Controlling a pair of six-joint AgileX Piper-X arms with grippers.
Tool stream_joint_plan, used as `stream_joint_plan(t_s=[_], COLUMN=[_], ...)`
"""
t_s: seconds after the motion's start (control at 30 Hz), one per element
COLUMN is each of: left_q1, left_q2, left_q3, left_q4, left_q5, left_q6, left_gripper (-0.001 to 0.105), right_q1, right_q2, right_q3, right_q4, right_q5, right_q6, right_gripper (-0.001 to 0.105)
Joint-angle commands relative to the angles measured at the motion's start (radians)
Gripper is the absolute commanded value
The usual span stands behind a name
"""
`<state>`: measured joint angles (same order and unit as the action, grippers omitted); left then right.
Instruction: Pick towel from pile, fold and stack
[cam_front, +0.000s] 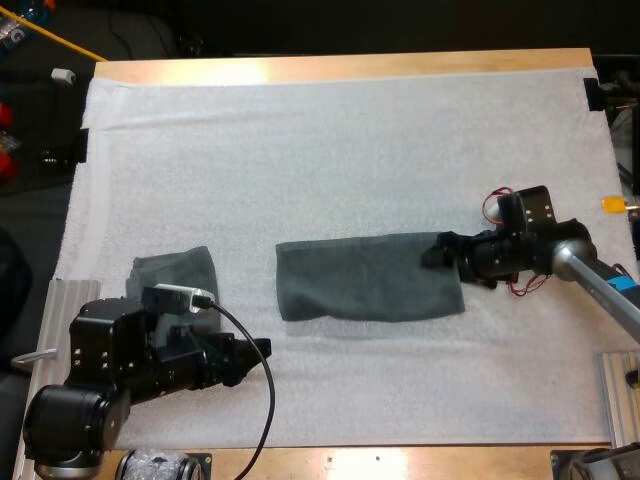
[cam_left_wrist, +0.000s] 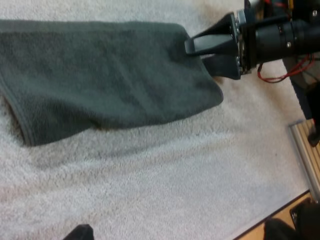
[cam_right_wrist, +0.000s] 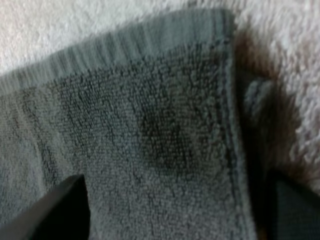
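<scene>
Our right claw (cam_front: 436, 250) sits at the 3 o'clock end of the folded towel (cam_front: 365, 280), fingers (cam_right_wrist: 50, 212) spread apart over its corner, gripping nothing. The towel lies flat in the middle of the white mat (cam_front: 330, 150). Our left claw (cam_front: 262, 348) hovers at its 7 o'clock, spread wide and clear. A second towel (cam_front: 180, 268) lies apart at its 9 o'clock.

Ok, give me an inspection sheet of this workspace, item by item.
Surface: white mat on a wooden table, lying flat.
Job's things: grey-green towel folded flat mid-mat; second towel partly hidden behind my left arm.
Clutter: nothing seen.
Grippers: left gripper open over bare mat near the front edge; right gripper open, fingers straddling a corner of the grey-green towel.
Cables: black cable looping from my left arm to the table's front edge; red wires on my right arm.
Surroundings: metal rails at the table's near corners.
</scene>
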<state>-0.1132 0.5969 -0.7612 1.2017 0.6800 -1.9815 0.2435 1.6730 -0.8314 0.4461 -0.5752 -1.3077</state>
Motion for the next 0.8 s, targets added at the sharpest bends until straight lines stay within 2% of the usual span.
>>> stream_joint_plan(t_s=[0.0,0.03,0.3,0.33,0.43,0.63,0.77], left_q1=[0.001,0.001,0.001,0.001,0.001,0.001,0.001], left_q2=[-0.004,-0.004,-0.004,-0.004,-0.004,-0.004,-0.004], left_q3=[-0.007,-0.007,-0.007,-0.007,-0.007,-0.007,-0.007], left_q4=[0.008,0.009,0.010,0.011,0.015,0.015,0.015], left_q5=[0.012,0.012,0.013,0.015,0.040,0.072,0.074], left_q6=[0.008,0.009,0.009,0.009,0.009,0.012,0.012], left_gripper=[0.064,0.064,0.064,0.064,0.064,0.064,0.064], right_q1=[0.010,0.012,0.018,0.018,0.018,0.018,0.018], right_q2=[-0.001,-0.001,-0.004,-0.010,-0.050,-0.186,-0.254], right_q3=[0.009,0.010,0.011,0.011,0.010,-0.010,-0.063], right_q4=[0.008,0.013,0.089,0.101,0.167,0.364,0.514], right_q5=[-0.005,-0.005,0.038,0.048,0.116,0.462,0.700], right_q6=[0.010,0.017,0.025,0.011,-0.062,-0.216,-0.359], right_gripper=[0.067,0.063,0.006,0.002,0.000,0.000,0.000])
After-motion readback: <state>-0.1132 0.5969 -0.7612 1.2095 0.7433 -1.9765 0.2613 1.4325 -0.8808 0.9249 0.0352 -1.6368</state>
